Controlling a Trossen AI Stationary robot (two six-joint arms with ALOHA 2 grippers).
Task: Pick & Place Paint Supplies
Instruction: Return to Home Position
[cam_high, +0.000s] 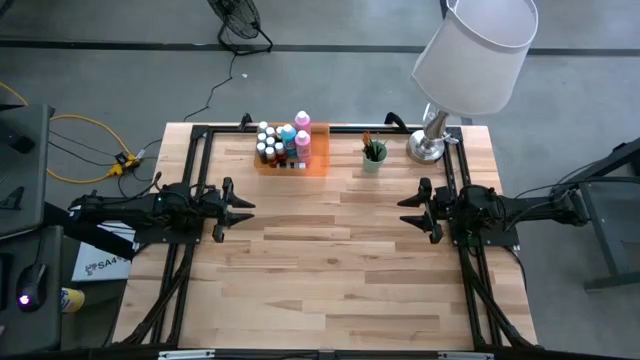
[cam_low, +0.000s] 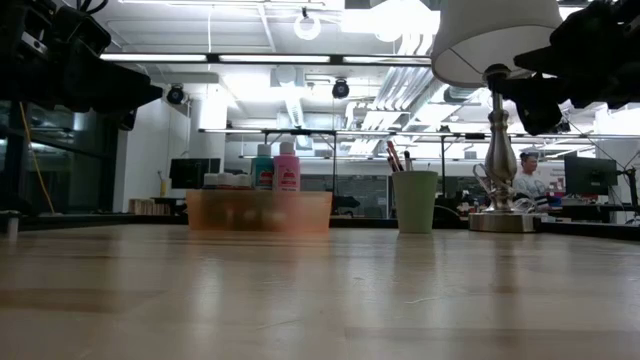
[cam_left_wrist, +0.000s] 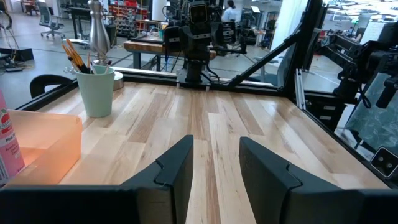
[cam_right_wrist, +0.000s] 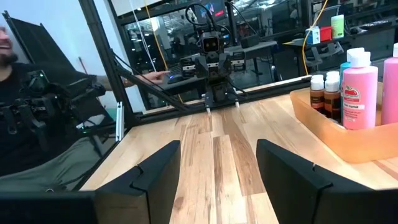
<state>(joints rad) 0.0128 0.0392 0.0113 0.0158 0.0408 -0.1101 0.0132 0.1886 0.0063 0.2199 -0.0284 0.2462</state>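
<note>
Several white-capped paint bottles (cam_high: 284, 143), pink, blue and brown, stand upright in the translucent orange tray (cam_high: 318, 164) at the table's far edge, also seen as bottles (cam_right_wrist: 351, 87) in the right wrist view. Thin brushes (cam_high: 371, 146) stick up out of the pale green cup (cam_high: 373, 160), which shows too as cup (cam_left_wrist: 96, 91). My left gripper (cam_high: 243, 206) hovers open over the left side of the table, clear of everything. My right gripper (cam_high: 408, 205) hovers open over the right side, facing it.
A lamp with a white shade (cam_high: 472, 50) and a silver base (cam_high: 428, 146) stands at the far right corner beside the cup. Black frame rails (cam_high: 190, 180) run along the table's left, right and far edges. Bare wood (cam_high: 330, 270) lies between and in front of the grippers. A person (cam_right_wrist: 18, 106) sits beyond the table.
</note>
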